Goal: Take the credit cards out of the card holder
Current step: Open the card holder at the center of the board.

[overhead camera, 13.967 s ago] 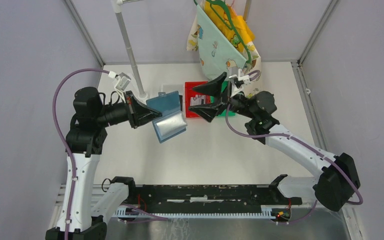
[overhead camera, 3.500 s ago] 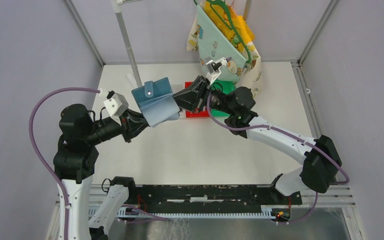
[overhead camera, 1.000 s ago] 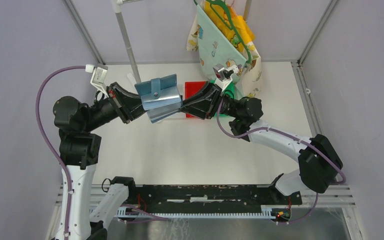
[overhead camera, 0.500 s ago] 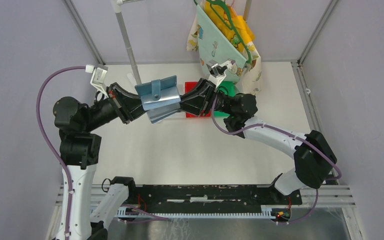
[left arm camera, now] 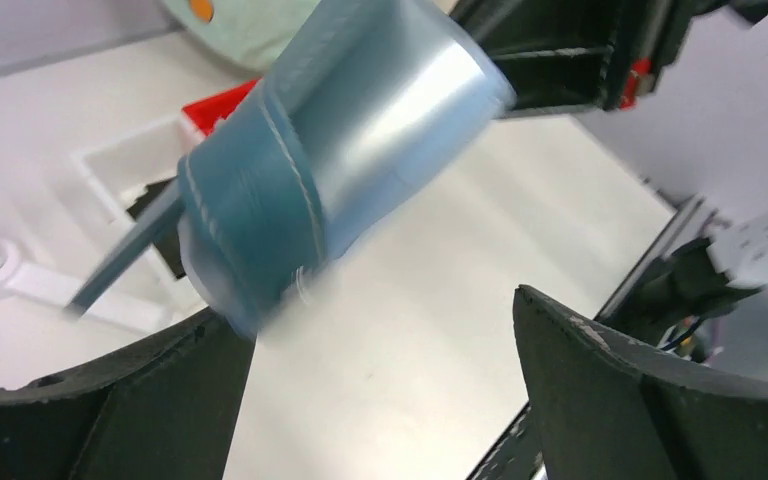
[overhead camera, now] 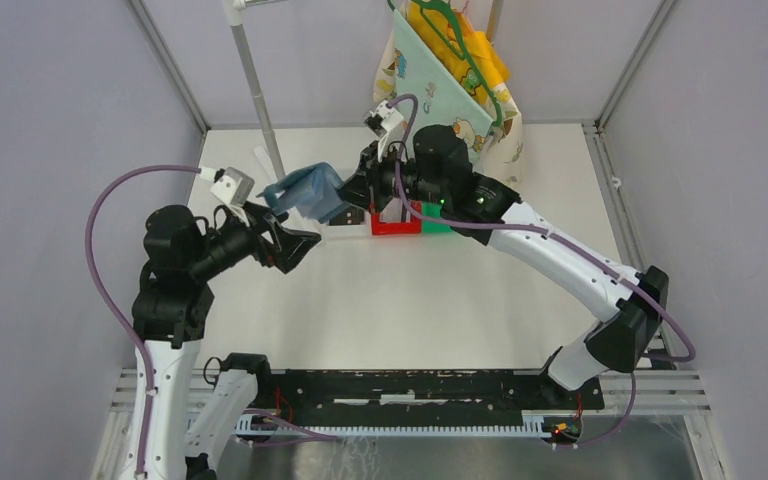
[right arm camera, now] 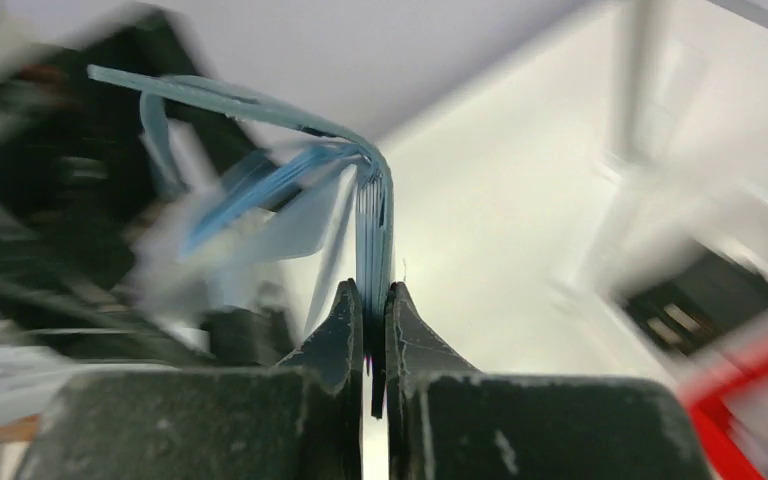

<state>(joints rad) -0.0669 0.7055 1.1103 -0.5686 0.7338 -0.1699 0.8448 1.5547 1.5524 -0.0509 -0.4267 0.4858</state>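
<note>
Seen from overhead, two robot arms meet over a white tabletop point(overhead camera: 410, 300), in the upper middle of the frame. The teal-blue card holder point(overhead camera: 305, 190) is up in the air, not resting on anything, just left of centre and near a slanted metal pole point(overhead camera: 255, 90).

The right fingers point(right arm camera: 338, 335) are closed tight on the card holder. In the right wrist view they pinch its stacked edge at the centre of the frame, while its flaps splay open toward the upper left. This one-edge grip probably lets the holder fall open so its pockets can be reached.

The left fingers point(left arm camera: 640, 400) are spread wide and hold nothing. In the left wrist view they frame the bottom corners, with the holder hanging ahead of them in the upper middle, apart from both. They seem placed to close on the free flap or pick out a card.

The credit cards cannot be made out separately. The views are blurred and show only pale, shiny layers inside the holder, so they are most likely inside it and none looks removed yet.

A red tray point(overhead camera: 395, 225) sits on the tabletop just right of the holder, with a patterned bag point(overhead camera: 440, 80) hanging behind.
</note>
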